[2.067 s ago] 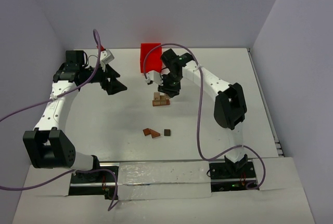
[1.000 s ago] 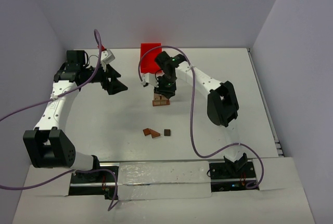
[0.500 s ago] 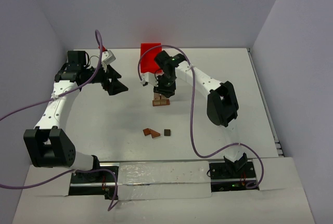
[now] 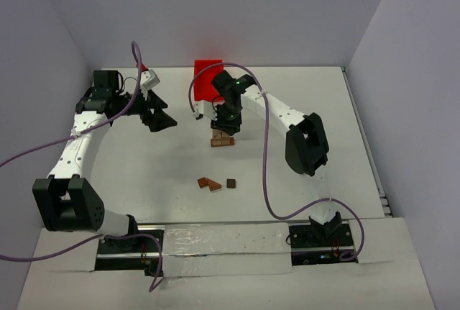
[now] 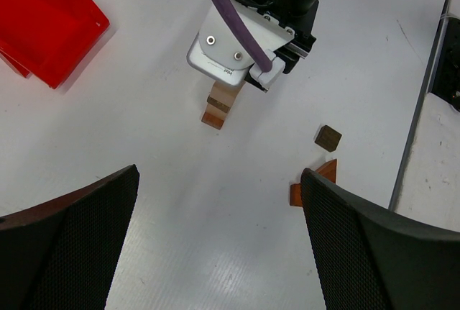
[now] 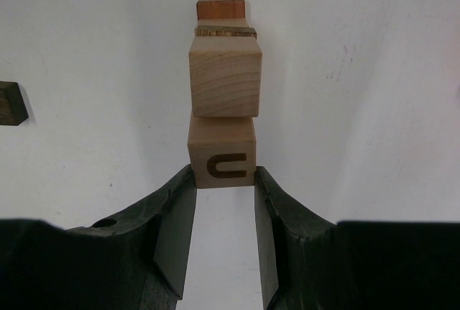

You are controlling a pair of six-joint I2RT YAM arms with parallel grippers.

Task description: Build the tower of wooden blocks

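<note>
Holding the lettered cube point(image 6: 222, 157) in the right gripper's point(image 6: 223, 193) closed jaws atop the wood block tower point(image 4: 221, 139) on the counter point(image 4: 144, 173), we square it — then release slowly; the left gripper's point(image 5: 219, 202) jaws gape wide.

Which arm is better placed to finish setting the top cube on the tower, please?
The right: the right gripper grips the top cube on the tower, while the left gripper hangs open and empty, well off to one side.

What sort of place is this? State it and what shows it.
Probably a robot lab cell: left arm and right arm bolted to a white table, plain walls closing it in, with a wood tower, loose blocks and a red bin.
</note>
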